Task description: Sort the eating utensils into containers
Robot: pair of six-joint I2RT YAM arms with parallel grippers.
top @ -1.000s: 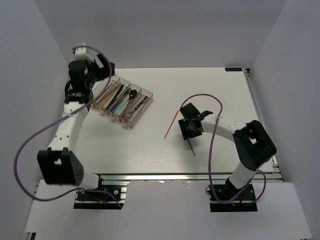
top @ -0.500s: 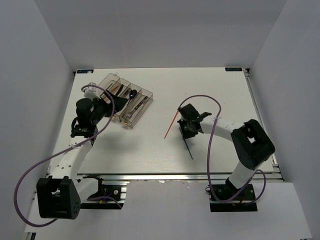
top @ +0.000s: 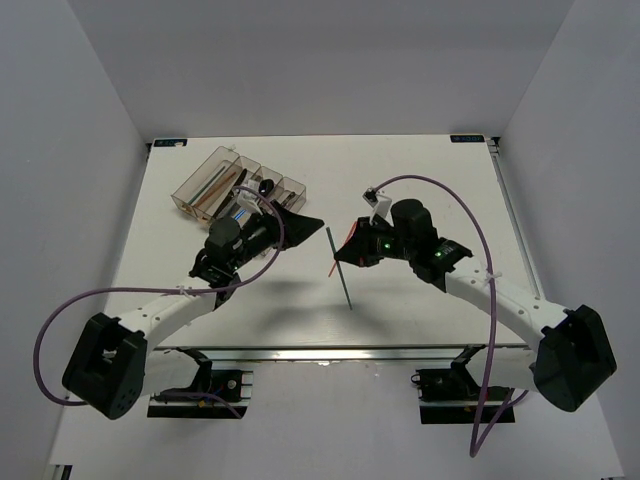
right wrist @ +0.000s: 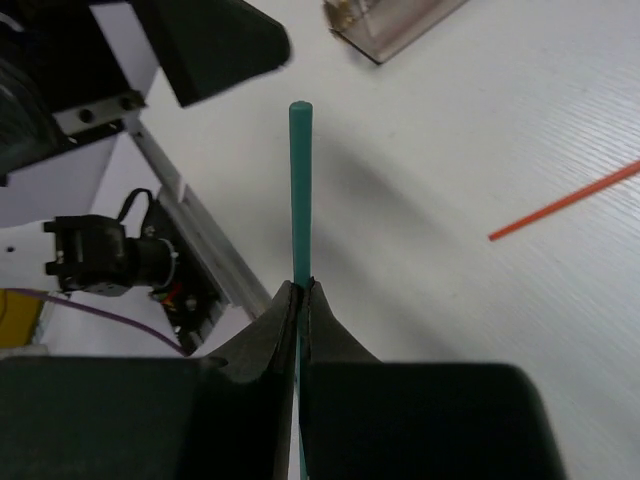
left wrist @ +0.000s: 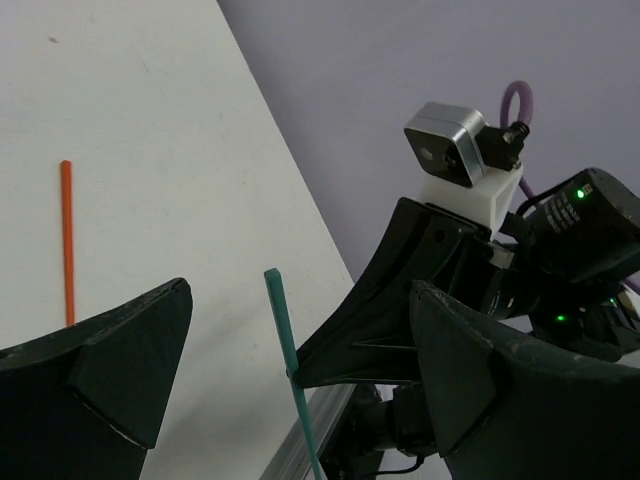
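- White tabletop from above: the right gripper (top: 340, 260) pinches a green chopstick (top: 346, 292) mid-table, well right of the far-left tray (top: 192, 182).
- Left wrist: the left gripper (left wrist: 300, 300) gapes wide, holding nothing; an orange chopstick (left wrist: 67, 240) lies flat beyond.
- Right wrist: both fingers clamp the green chopstick.

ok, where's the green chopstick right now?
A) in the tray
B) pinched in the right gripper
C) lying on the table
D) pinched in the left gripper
B: the right wrist view shows the green chopstick clamped between the closed fingers of the right gripper, while the left gripper is open and not gripping it.
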